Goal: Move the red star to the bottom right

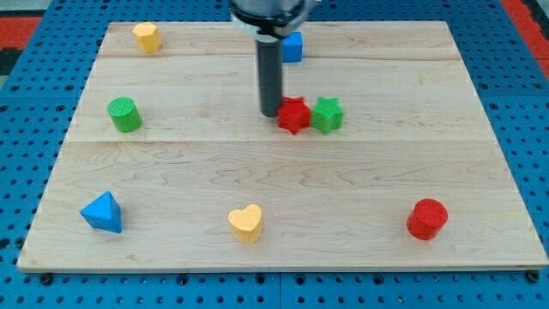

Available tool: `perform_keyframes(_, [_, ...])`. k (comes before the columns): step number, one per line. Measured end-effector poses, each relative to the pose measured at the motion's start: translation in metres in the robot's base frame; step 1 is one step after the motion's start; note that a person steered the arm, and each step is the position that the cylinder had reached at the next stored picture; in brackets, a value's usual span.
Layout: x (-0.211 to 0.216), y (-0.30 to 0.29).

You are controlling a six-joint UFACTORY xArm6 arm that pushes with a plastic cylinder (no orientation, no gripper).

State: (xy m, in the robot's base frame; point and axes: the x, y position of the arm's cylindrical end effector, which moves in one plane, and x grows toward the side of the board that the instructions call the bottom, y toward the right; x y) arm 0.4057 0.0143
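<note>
The red star (pixel 293 115) lies a little above the middle of the wooden board (pixel 283 215). A green star (pixel 327 114) touches its right side. My tip (pixel 271 113) is at the red star's left edge, touching or nearly touching it. The dark rod rises from there to the view's top.
A blue block (pixel 292 46) sits behind the rod near the top edge. A yellow block (pixel 147 37) is at top left, a green cylinder (pixel 124 114) at left, a blue triangle (pixel 103 213) at bottom left, a yellow heart (pixel 246 223) at bottom centre, a red cylinder (pixel 427 218) at bottom right.
</note>
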Motion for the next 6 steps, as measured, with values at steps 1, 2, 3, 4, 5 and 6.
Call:
perform_keyframes(1, [0.035,-0.008])
perform_keyframes(2, [0.009,-0.026])
perform_keyframes(3, [-0.004,0.012])
perform_keyframes(4, [0.055,0.071])
perform_keyframes(5, [0.103,0.120])
perform_keyframes(6, [0.102,0.064])
